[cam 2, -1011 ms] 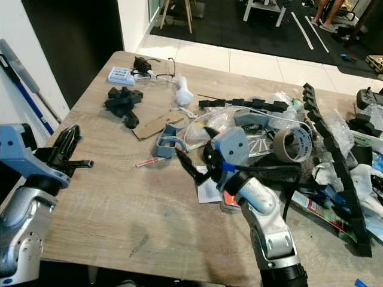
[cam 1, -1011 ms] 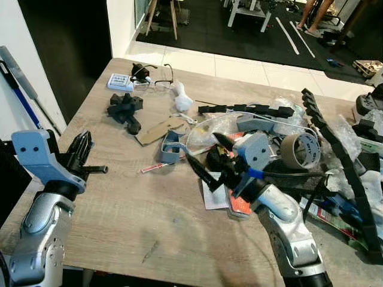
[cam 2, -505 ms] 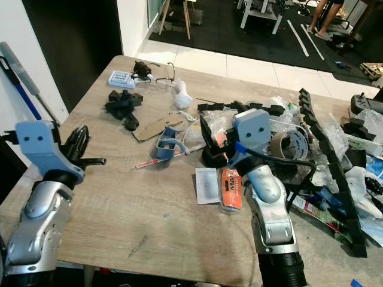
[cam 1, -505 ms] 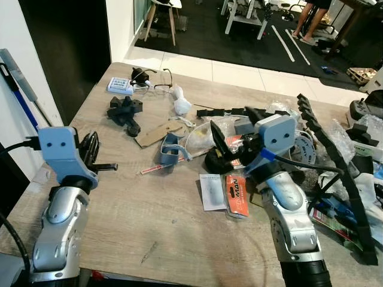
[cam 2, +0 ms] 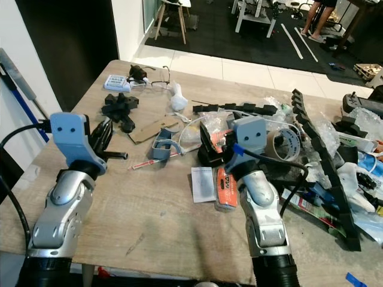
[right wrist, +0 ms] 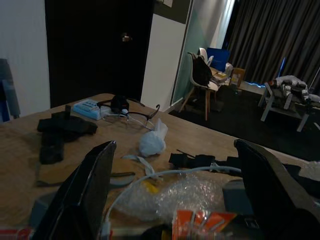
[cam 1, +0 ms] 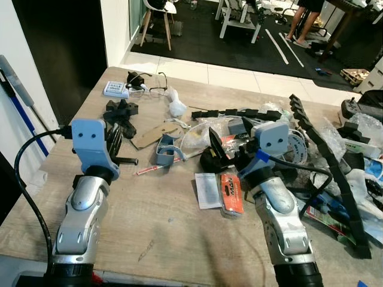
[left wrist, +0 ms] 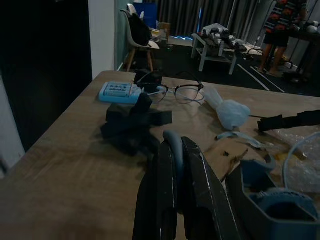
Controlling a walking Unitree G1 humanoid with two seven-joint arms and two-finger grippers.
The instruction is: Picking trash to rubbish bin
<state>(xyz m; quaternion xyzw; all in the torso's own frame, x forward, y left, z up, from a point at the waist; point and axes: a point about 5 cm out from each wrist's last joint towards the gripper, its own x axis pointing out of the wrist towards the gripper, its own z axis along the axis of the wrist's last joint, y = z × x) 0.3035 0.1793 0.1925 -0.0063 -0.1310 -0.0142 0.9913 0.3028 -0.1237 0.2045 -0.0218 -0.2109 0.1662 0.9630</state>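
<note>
Trash covers the wooden table [cam 1: 149, 221] at frame centre and right — crinkled clear plastic [cam 1: 200, 134], flat orange packet [cam 1: 230, 192]. Right gripper [cam 1: 230, 143] spreads wide above it; left gripper [left wrist: 176, 165] pinched narrow.

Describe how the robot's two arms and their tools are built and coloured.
Both arms are silver metal with black cuffs at the base. Each wrist carries a light-blue box with two small dark dots. A black cable loops off each arm. The left tool and right tool each have two long black fingers.
</note>
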